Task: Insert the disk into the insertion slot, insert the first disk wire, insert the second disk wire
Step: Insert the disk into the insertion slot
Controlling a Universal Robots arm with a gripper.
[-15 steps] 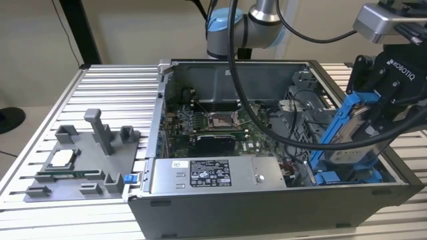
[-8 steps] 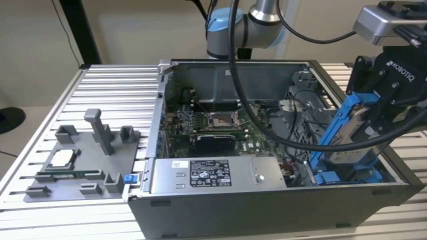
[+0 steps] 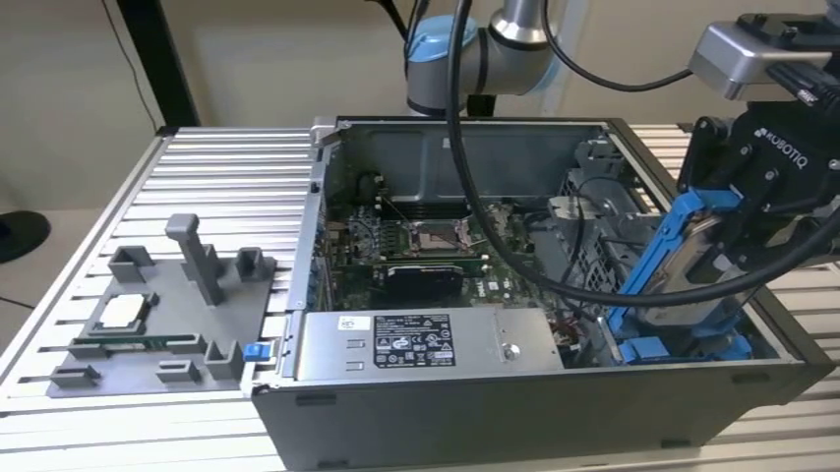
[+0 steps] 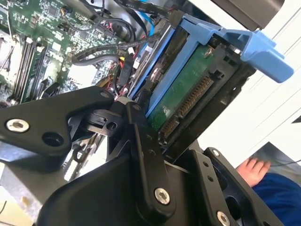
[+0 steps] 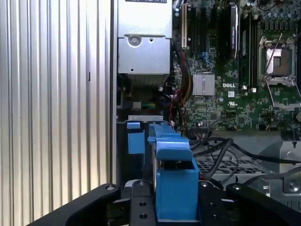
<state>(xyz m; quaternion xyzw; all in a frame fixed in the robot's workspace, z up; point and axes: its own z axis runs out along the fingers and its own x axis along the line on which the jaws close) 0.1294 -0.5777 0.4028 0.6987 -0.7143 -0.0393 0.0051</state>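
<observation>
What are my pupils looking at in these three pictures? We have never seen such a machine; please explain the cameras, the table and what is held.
A robot arm with a black gripper works over an open computer case on a slatted metal table. The exterior view looks from off the arm; both wrist views ride near the gripper. Beside the case lies a grey fixture tray. The gripper is shut on the disk, a drive in a blue carrier, held tilted over the insertion slot with blue rails, not yet seated.
</observation>
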